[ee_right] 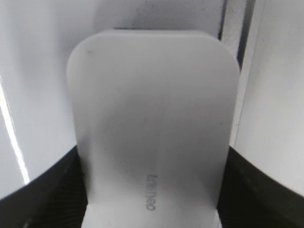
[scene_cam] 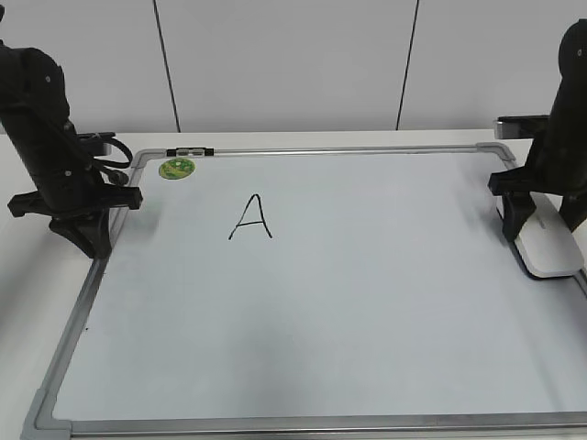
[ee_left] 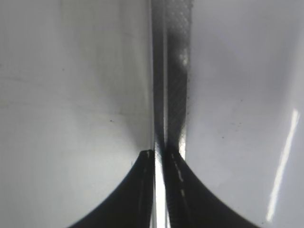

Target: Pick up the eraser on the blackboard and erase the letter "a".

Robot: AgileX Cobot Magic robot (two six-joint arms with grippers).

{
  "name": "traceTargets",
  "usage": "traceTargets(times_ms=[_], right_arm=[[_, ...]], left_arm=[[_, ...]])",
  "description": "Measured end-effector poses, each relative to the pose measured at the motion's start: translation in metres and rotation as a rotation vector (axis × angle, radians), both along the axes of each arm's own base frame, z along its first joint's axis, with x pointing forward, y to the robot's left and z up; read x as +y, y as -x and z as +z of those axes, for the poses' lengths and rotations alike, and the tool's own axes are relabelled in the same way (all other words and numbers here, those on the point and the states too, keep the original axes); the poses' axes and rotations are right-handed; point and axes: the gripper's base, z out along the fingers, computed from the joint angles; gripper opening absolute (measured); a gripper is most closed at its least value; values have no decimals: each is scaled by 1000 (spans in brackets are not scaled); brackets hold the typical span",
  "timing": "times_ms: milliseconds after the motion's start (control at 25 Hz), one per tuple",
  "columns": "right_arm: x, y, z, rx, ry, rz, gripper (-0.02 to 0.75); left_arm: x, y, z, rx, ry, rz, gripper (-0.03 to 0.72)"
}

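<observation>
We see the eraser (scene_cam: 548, 243) lying at the right edge of the blackboard (scene_cam: 367, 302), with the right pincer (scene_cam: 543, 220) straddling it — fingers spread on either side; whether they press it we cannot tell. The left pincer (scene_cam: 84, 229) sits pressed together over the board's left frame. A capital "A" (scene_cam: 250, 217) stands near a green magnet (scene_cam: 177, 168).
</observation>
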Motion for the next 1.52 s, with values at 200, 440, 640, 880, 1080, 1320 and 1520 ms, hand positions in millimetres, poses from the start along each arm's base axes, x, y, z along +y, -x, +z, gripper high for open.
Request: traceTargets(times_ms=[200, 440, 640, 880, 1080, 1320, 1520], right_arm=[[-1, 0, 0, 0, 6, 2, 522], [-1, 0, 0, 0, 6, 3, 522], [-1, 0, 0, 0, 6, 5, 529], [-1, 0, 1, -2, 8, 5, 633], [-1, -6, 9, -35, 9, 5, 659], [-2, -19, 40, -146, 17, 2, 661], [-1, -14, 66, -202, 11, -7, 661]], left_arm=[[0, 0, 0, 0, 0, 0, 55], [0, 0, 0, 0, 0, 0, 55], [0, 0, 0, 0, 0, 0, 55], [0, 0, 0, 0, 0, 0, 55], [0, 0, 0, 0, 0, -1, 55], [0, 0, 0, 0, 0, -1, 67], [5, -3, 4, 1, -61, -36, 271]])
